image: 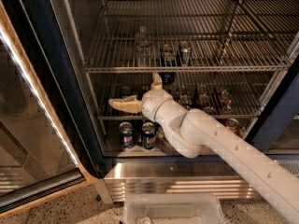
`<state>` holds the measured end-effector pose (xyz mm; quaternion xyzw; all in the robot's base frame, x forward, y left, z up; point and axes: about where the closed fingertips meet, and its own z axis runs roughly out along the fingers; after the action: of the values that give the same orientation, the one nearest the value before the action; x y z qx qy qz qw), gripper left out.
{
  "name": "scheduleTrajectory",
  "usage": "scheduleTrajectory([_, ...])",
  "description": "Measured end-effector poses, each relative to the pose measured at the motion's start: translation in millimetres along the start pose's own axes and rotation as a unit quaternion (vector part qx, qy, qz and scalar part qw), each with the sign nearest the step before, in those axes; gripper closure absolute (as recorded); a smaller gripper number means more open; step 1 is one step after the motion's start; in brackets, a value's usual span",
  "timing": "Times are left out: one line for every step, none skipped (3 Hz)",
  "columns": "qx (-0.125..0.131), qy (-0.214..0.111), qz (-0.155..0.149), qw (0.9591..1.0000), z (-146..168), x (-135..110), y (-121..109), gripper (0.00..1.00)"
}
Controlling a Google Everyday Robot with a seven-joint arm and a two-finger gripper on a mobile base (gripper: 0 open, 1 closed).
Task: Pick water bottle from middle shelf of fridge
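Two fingers of my gripper (138, 92) are spread wide apart, empty, just above the middle shelf (224, 69); the water bottle (142, 42) stands upright on that shelf, farther back than my gripper.

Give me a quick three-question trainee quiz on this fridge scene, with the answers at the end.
1. True or false: the gripper is holding the water bottle.
2. Relative to the middle shelf, the gripper is: A) above it; B) just below its front rail, open; C) down on the floor.
3. How many blue cans stand side by side beneath the gripper?
Key: 1 false; 2 A; 3 two.
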<state>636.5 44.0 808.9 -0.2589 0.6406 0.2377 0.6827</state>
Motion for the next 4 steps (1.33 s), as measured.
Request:
scheduleTrajectory([0.01,-0.005,-0.008,0.9999,10.2,0.1,-9.6,0.0])
scheduleTrajectory([0.014,-0.001,-0.015,0.9998,21.9,1.7,-18.6,0.0])
scheduleTrajectory([0.014,0.01,-0.021,0.9996,33.5,4.0,-26.6,0.0])
scheduleTrajectory([0.013,0.02,-0.027,0.9993,45.8,6.3,-34.0,0.05])
